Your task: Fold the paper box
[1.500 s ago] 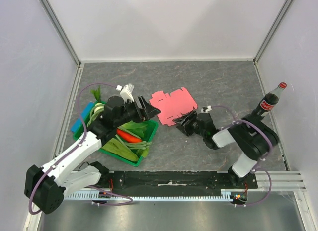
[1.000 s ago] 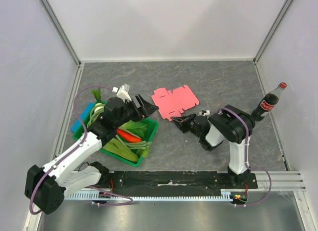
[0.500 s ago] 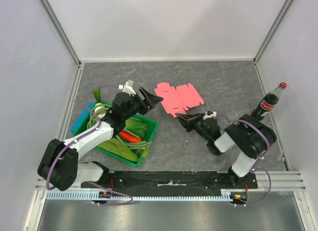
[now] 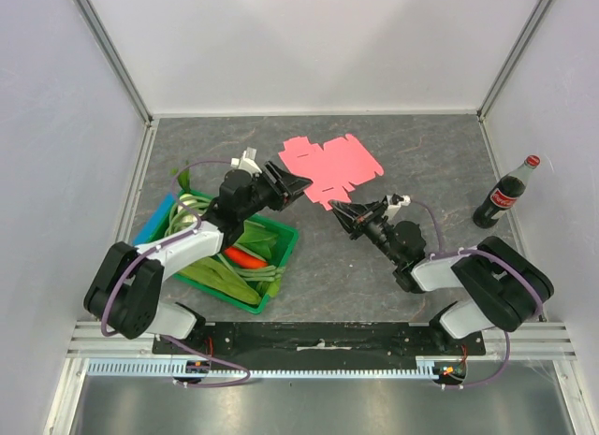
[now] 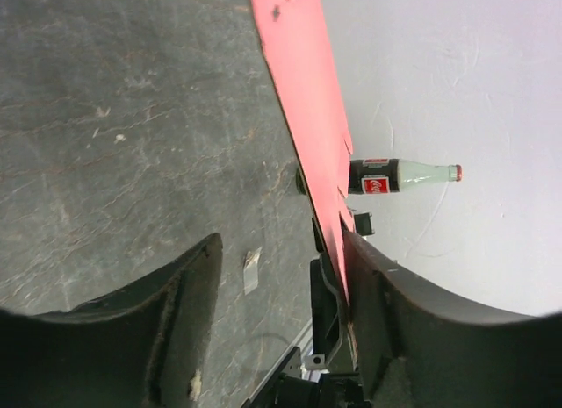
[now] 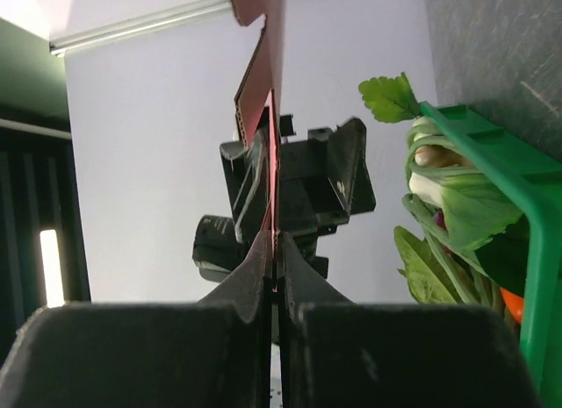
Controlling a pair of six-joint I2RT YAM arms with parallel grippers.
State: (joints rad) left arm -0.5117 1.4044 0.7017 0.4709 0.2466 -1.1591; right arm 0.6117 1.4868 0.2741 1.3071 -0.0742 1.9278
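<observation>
Pinching the paper box (image 4: 332,164) at its near edge is the right gripper (image 4: 342,213), jaws pressed together on the card; its wrist view shows the gripper (image 6: 274,241) closed on the sheet (image 6: 268,101) edge-on, no gap. Left gripper (image 4: 295,187) sits at the sheet's left side, jaws spread; in its wrist view the gripper (image 5: 279,250) has the card (image 5: 307,101) running along the inner face of one finger, with the other finger well apart from it (around the sheet, not clamped).

Box itself: pink thin card, unfolded cut-out, wide middle panel with notched tabs and flaps along the edges, crease lines faint; no walls standing. It sits over the middle-back of the grey table (image 4: 421,154), between the two grippers; can't tell whether its far edge touches the surface.

Green crate (image 4: 281,257) with leafy greens (image 4: 248,239) is just left of the sheet, under the left arm; cola bottle (image 4: 505,194) stands upright far right, well apart.
</observation>
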